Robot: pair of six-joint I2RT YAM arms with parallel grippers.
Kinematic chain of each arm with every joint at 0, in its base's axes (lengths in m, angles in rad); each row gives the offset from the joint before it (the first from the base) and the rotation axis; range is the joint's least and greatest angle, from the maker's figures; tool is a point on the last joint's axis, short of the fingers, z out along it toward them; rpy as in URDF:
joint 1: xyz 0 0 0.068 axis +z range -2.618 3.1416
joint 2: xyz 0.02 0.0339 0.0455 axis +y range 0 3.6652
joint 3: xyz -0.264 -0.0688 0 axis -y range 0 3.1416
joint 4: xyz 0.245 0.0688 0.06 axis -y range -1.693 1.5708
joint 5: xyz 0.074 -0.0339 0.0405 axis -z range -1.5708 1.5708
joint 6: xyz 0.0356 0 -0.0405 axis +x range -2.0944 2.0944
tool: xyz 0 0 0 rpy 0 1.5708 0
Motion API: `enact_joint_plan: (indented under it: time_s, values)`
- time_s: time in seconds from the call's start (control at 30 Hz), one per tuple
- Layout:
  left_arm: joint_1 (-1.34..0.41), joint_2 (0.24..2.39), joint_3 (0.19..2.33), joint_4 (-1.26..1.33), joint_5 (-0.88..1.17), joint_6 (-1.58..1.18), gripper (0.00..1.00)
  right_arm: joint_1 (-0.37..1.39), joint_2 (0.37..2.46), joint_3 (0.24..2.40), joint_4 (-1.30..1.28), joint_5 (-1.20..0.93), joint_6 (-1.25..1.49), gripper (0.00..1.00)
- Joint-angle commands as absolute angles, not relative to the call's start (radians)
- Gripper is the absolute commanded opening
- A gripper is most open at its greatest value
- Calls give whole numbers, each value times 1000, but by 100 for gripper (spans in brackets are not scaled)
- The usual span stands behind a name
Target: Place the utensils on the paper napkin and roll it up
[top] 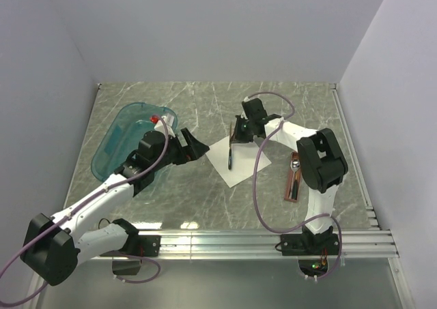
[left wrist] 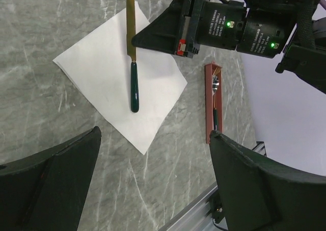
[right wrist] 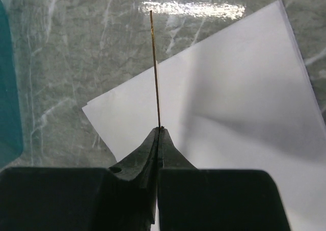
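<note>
The white paper napkin [top: 240, 164] lies flat in the middle of the table. My right gripper [top: 237, 136] is shut on the golden blade of a knife [left wrist: 130, 17], whose dark green handle [left wrist: 134, 88] points down over the napkin [left wrist: 102, 73]; I cannot tell whether it touches. In the right wrist view the blade [right wrist: 155, 73] shows edge-on, sticking out of the closed gripper [right wrist: 160, 131] over the napkin [right wrist: 239, 103]. A spoon [top: 295, 164] and another dark-handled utensil lie in the reddish-brown tray [top: 287, 183]. My left gripper [top: 199, 148] is open and empty, left of the napkin.
A translucent teal tub [top: 126, 142] sits at the far left behind my left arm. The tray [left wrist: 208, 113] lies right of the napkin, near my right arm's base. An aluminium rail [top: 259, 241] runs along the near edge. Walls close in the sides and back.
</note>
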State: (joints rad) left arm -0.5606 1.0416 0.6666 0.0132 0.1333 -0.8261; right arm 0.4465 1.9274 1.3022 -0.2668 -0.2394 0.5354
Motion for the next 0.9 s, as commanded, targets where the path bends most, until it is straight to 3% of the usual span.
enact_joint_plan:
  time_s: [0.0,0.77,0.87]
  values:
    - [-561,1055,709,31,123,-822,94,443,1936,1324,-184,-275,538,0]
    - [-561,1088,704,66,150,-842,93,370,1983,1226,-118,-336,531,0]
    - [-561,1091,703,74,152,-847,94,368,1976,1224,-123,-322,529,9]
